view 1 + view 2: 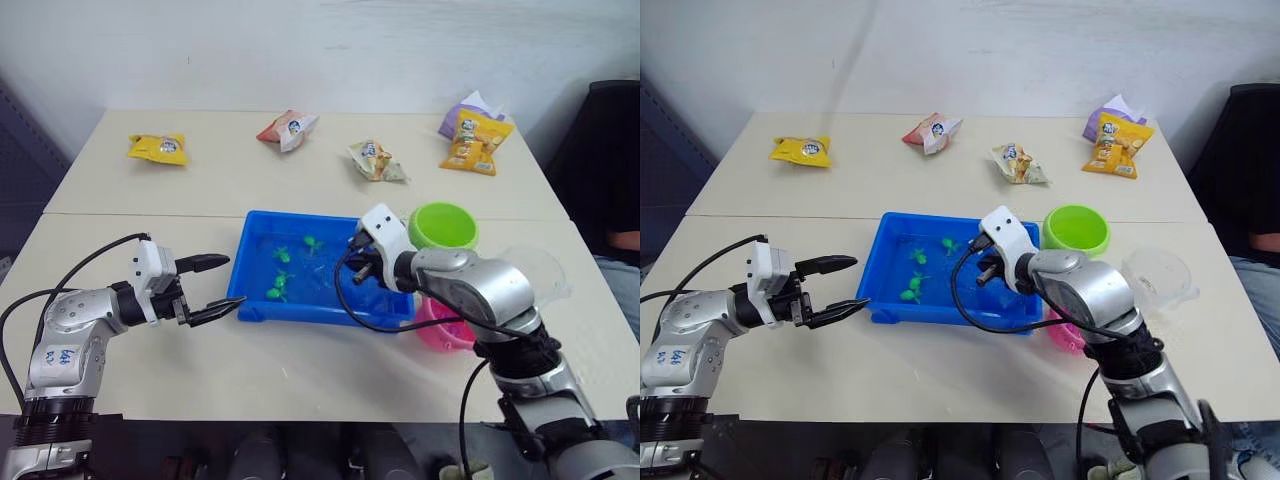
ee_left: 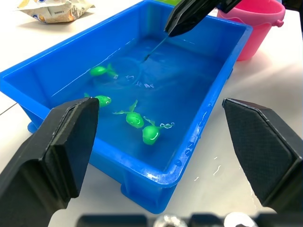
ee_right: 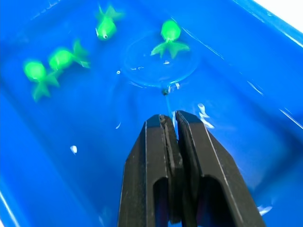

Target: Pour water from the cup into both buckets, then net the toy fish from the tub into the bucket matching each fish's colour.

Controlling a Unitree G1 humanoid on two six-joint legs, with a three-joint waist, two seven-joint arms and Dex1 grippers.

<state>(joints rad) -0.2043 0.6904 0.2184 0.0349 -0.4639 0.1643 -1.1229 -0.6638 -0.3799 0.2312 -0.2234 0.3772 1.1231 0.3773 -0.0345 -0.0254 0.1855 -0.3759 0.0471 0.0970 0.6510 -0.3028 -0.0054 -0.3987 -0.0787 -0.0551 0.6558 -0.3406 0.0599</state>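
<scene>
The right tool (image 3: 173, 124) is pinched on the net (image 3: 161, 66) handle, its hoop underwater in the tub (image 1: 250, 240) beneath one green fish (image 3: 169, 34). The left tool (image 1: 205, 288) gapes empty just outside the tub. The head views show the green bucket (image 1: 443, 226) to the right of the tub; the left wrist view shows the pink bucket (image 2: 255, 23) beside it.

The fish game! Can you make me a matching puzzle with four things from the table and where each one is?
Things:
1. green toy fish
2. net
3. lime green bucket
4. yellow snack bag

Places:
A. at the far left of the table, away from the tub
B. floating in the water of the blue tub
C. hoop under the water, handle pinched in the right gripper
D. just past the tub's far right corner

Pairs: 1-B, 2-C, 3-D, 4-A
</scene>
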